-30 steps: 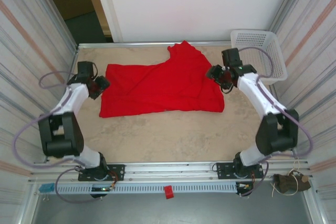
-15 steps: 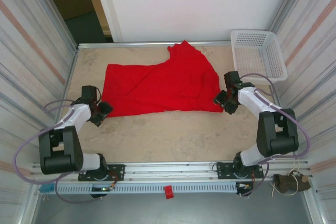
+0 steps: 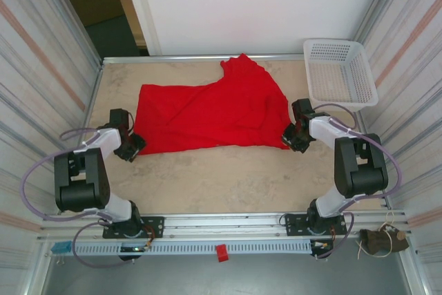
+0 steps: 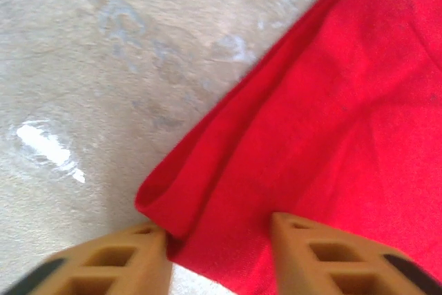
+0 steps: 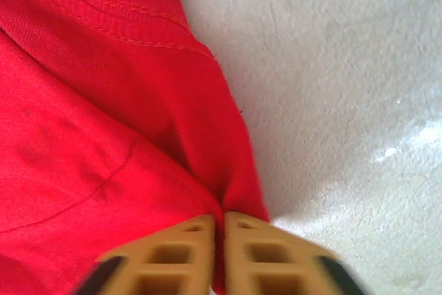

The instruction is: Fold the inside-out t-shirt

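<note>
At the t-shirt's [image 3: 210, 112] near corners, the right gripper [image 5: 221, 224] clamps cloth; the left gripper [image 4: 217, 240], fingers [image 4: 304, 253] apart astride it, must close before lifting.

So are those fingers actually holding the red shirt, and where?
The right fingers pinch the t-shirt at its near right corner. The left fingers straddle its near left corner, not closed on it.

The t-shirt [image 3: 207, 112] lies on the table [image 3: 228, 177], basket [image 3: 342, 74] at far right.
</note>
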### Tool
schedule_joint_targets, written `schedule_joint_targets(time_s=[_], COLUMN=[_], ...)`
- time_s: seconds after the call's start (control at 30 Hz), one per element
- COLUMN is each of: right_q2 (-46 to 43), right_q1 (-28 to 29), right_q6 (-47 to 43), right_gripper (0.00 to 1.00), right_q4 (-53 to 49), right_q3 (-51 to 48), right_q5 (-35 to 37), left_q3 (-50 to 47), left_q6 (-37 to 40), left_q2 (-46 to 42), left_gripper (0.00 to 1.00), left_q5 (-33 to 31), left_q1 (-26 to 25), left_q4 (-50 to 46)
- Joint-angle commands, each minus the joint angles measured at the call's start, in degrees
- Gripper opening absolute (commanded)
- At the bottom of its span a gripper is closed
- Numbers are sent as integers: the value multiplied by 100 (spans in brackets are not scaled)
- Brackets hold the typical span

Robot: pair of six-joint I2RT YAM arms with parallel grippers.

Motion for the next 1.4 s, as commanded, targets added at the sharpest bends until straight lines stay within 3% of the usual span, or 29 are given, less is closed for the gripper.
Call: schedule_joint_targets(time_s=[0.0,0.07,0.37,0.83,0.93,0.97,1.0,1.07,1.13,1.37], right_q2=[-126,-303,-1821,-3827,-4086,-4137,-4157,-4088,-3900,-2285], right_q1=[-86,-156,-425,-528,-529,-530,-535,-506,-392,684], right_q6=[134,195,664,1361,1417,1355,1253,931,555,19], right_gripper=[0,0,0,0,29,35,37,36,35,33], right_q4=[-51,-116,-873,-2297,-2489,-2468,-2385,-2225,-2022,-1211], right_q3=[-162,-295,-1098,-1762,-1729,-1687,-1644,-1427,-1168,-254], right_q5=[116,156,328,726,712,635,514,161,-124,-830], left_q3=[172,191,-433,-1938,-2013,-1998,-1953,-1799,-1597,-933], left_q6=[140,190,131,-727,-756,-755,-746,-675,-542,13], left_q2=[233,223,-735,-3253,-3656,-3739,-3792,-3849,-3847,-3435], left_gripper=[10,0,0,0,0,3,13,31,41,48], left_q5=[-1,-28,-103,-237,-271,-292,-318,-434,-489,-179], left_q1=[11,11,108,125,125,133,130,134,134,85], left_q4=[435,381,61,-971,-1184,-1258,-1324,-1428,-1437,-1027])
